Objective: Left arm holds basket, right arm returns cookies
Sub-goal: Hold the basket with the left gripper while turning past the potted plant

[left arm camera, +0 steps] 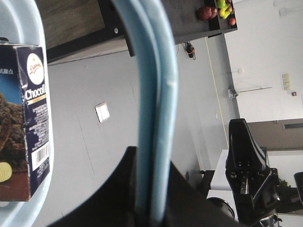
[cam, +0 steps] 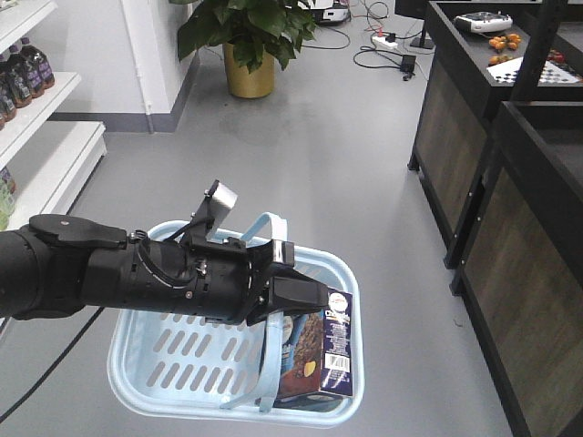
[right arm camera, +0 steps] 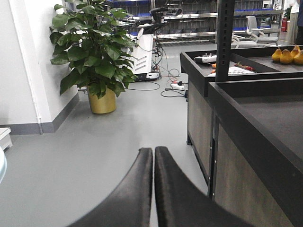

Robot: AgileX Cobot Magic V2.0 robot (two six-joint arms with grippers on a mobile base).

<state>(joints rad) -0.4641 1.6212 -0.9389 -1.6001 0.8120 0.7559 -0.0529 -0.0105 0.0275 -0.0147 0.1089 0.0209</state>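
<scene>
Standing navy-brown cookies point(cam: 319, 355), white barcode

grey floor point(cam: 319, 137) | potted plant point(right arm camera: 92, 52) | dark counters point(cam: 492, 182)

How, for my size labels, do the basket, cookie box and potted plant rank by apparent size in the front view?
1. Basket: clearly largest.
2. Potted plant: farther away, cut off by the frame's top.
3. Cookie box: smallest, not far behind the plant.
</scene>
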